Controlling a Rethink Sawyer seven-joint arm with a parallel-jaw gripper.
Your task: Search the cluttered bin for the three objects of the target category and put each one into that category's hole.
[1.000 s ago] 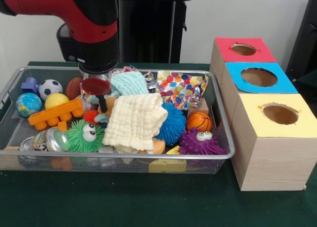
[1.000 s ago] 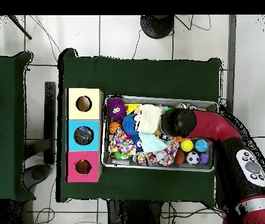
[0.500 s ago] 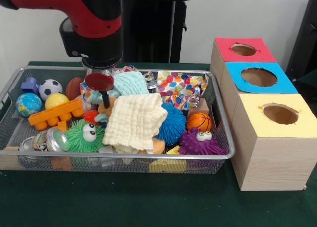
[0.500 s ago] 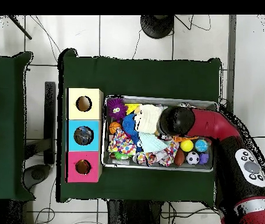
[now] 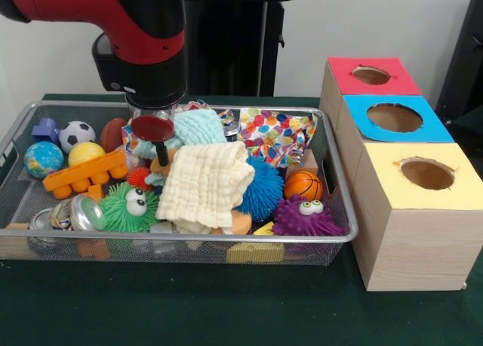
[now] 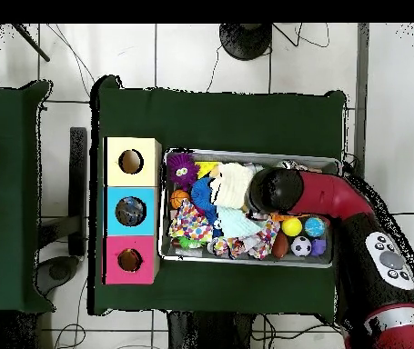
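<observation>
The bin (image 5: 332, 202) was full of toys and cloths; nothing showed in the holes of the yellow box (image 5: 426, 173), the blue box (image 5: 395, 118) or the red box (image 5: 371, 75) beside it. The claw (image 5: 153, 128) hung over the bin's middle; whether it gripped anything, I could not tell. All three placements seemed left.

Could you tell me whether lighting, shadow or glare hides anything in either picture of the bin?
Front view: even light, soft shadows, a small glint on the metal can. Overhead view: the arm covers part of the bin.
</observation>
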